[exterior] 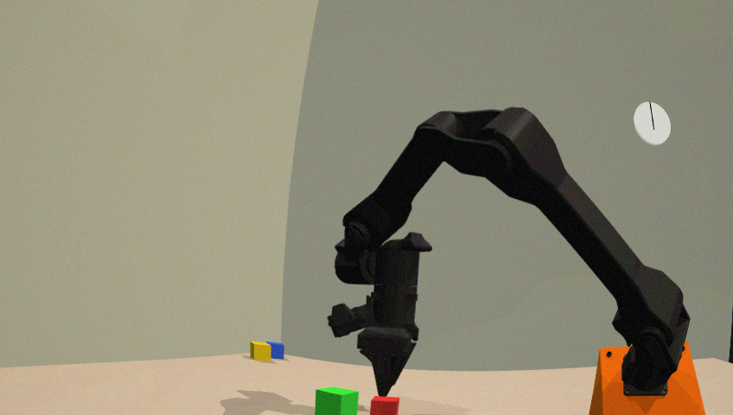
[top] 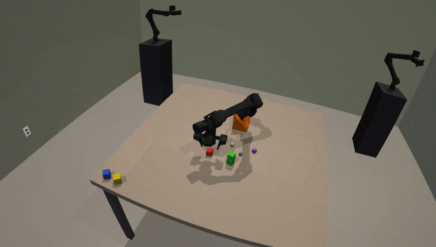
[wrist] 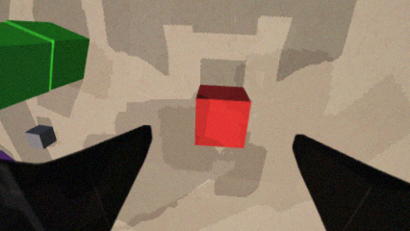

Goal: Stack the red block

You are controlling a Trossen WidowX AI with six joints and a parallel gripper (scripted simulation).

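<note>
The red block lies on the tan table, apart from the green tower. The green tower is two green cubes stacked upright, a short way to the red block's side. My gripper points straight down, just above the red block. It is open wide and empty. In the wrist view the red block sits centred between the two fingertips and does not touch them.
Small grey, purple and white cubes lie near the tower. A blue block and a yellow block sit at a table corner. The arm's orange base stands behind.
</note>
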